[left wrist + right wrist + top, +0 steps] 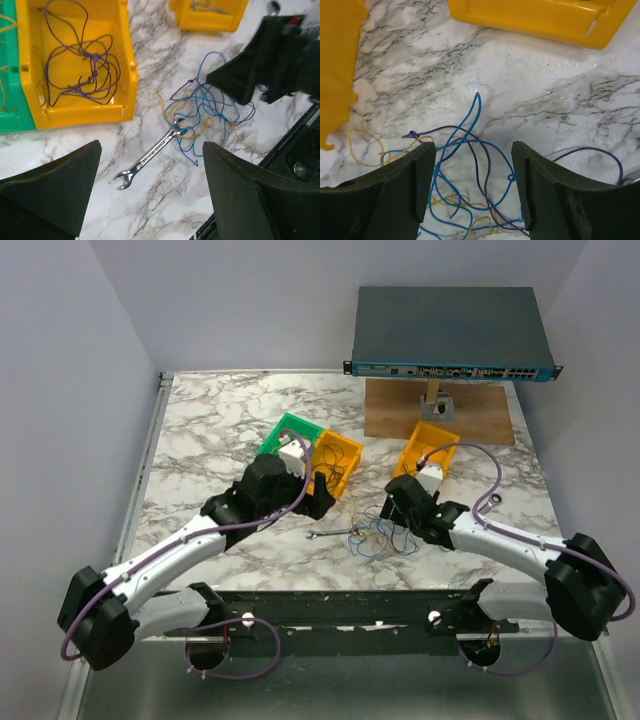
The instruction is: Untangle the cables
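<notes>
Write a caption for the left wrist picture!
Open left gripper above a silver wrench whose end lies in tangled blue and yellow cables, beside a yellow bin holding purple wire.

A grey-veined marble-patterned table (220, 420), edged at left by a metal rail (147, 450), sits between plain pale walls (60, 360), a dark network switch (450, 335) raised over a wooden board (480, 415) at the back.

You have a marbled table (210, 430) with a green bin (287, 427) near its middle and a yellow bin (343, 450) touching that bin's right side. A second yellow bin (428, 443) lies further right, just beside a wooden board (395, 412) at the far edge. Nearer to you, a silver wrench (332, 534) lies flat, its right end in the tangle of cables (385, 537).
</notes>
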